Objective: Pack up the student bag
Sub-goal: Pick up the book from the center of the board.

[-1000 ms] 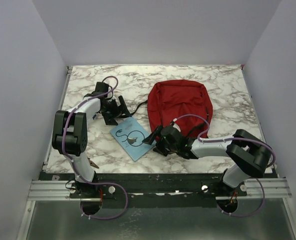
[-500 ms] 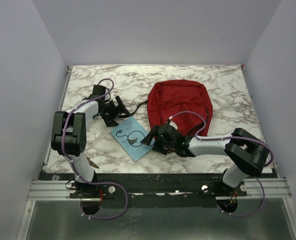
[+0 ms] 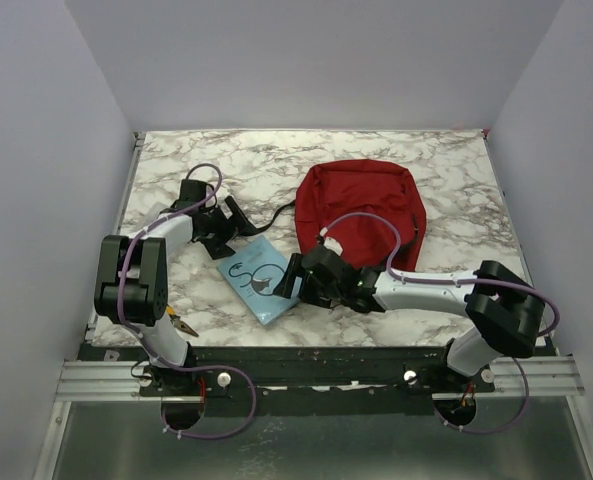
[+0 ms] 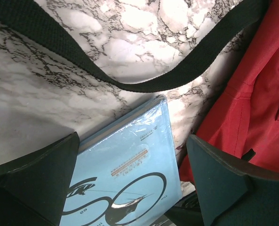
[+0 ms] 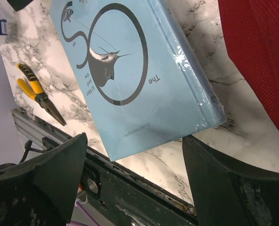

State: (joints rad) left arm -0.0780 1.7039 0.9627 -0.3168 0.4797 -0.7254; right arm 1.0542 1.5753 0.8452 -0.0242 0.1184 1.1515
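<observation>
Close to the desk's near-left corner lie slim pliers [image 5: 38, 96] with yellow handles and dark metal jaws. Just beyond them, by the near edge, a thin light-blue book [image 3: 251, 285] lies flat and askew. Its cover is glossy, as if wrapped in clear film, and printed with a dark looping line drawing.

The right hand [image 5: 134, 146] hangs low at the book's right side, its two blunt black fingers spread wide. The book's nearest corner shows in the gap between them, and nothing is gripped. Whether a finger touches the cover cannot be told.

The left hand [image 4: 131, 141] sits above the book's far corner, its jaws as wide apart as they go, and holds nothing.

A flat woven black strap [image 4: 130, 87] curves over the stone past that corner and runs toward the bag.

The student bag [image 3: 361, 205] lies flat on the desk [image 3: 176, 160], right of the middle and closer to the far edge than the near one. It is soft dark-red fabric with a fine weave, a rounded top and stitched seams. Its lower edge lies just beside the book and behind the right hand. The desk top is smooth white marble with grey veins.
</observation>
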